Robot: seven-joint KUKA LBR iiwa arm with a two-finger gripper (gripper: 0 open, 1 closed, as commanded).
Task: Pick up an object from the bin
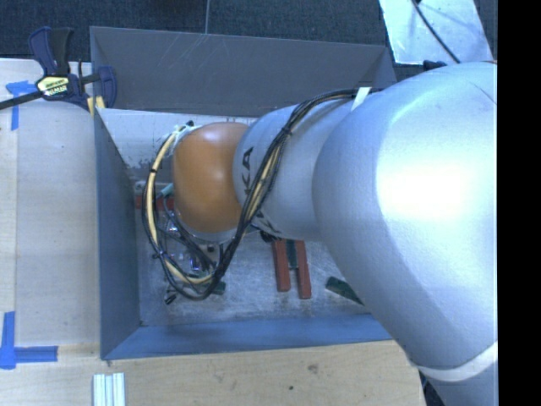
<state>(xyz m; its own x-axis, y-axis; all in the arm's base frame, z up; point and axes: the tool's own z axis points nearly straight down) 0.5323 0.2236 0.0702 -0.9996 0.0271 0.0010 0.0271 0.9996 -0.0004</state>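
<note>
Nearest us, by the front wall of the grey metal bin (254, 332), lie a small dark green piece (342, 288) and two reddish-brown flat sticks (287, 269). Just left of them the gripper (190, 260) hangs low over the floor (orange wrist cover (203, 180) above it); open or closed, we cannot tell. Farther back, a small red thing (139, 200) lies at the left wall.

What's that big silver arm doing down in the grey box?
A robot arm reaches from the right into the grey metal bin to pick something out. Its gripper, under the orange wrist cover, hangs low over the bin's left part; whether it holds anything cannot be seen. Two reddish-brown sticks and a small dark green piece lie to its right, apart from it.
</note>
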